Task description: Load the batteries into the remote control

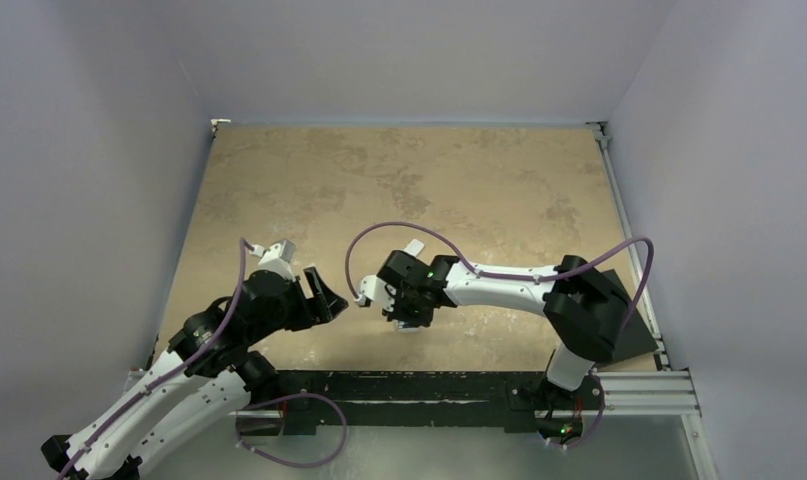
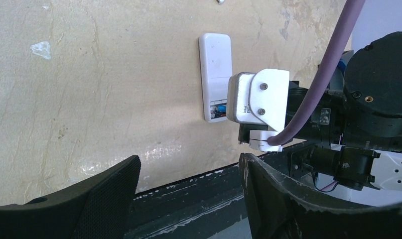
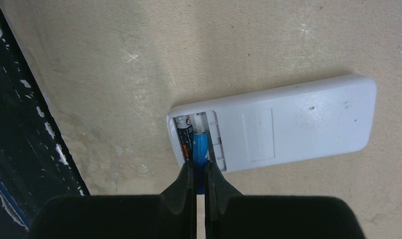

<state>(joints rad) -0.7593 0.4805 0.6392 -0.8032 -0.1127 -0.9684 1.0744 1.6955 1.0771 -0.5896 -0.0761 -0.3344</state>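
**Two grippers, one remote control, two batteries on the desk**

1. Left gripper [image 1: 324, 295]: at about 8 o'clock on the tan desk [image 1: 429, 180], seen from above. Jaws stand wide apart and hold nothing; its black fingers [image 2: 89, 204] frame bare desk.

2. Remote control [image 3: 298, 124]: white, lying back-up and flat on the desk at about 6 o'clock, just beside the dark front rail. Its battery bay is uncovered at the 9 o'clock end in the right wrist view.

3. Batteries: the dark one lies in the bay; the blue one beside it is not seated and sticks out past the remote's edge. The dark battery [image 3: 184, 134] sits at 9 o'clock of the blue battery [image 3: 200, 145].

4. Right gripper [image 3: 199, 170]: directly over the bay, closed to a thin slit. Its tips meet at the 6 o'clock end of the blue battery. I cannot tell whether they touch it.
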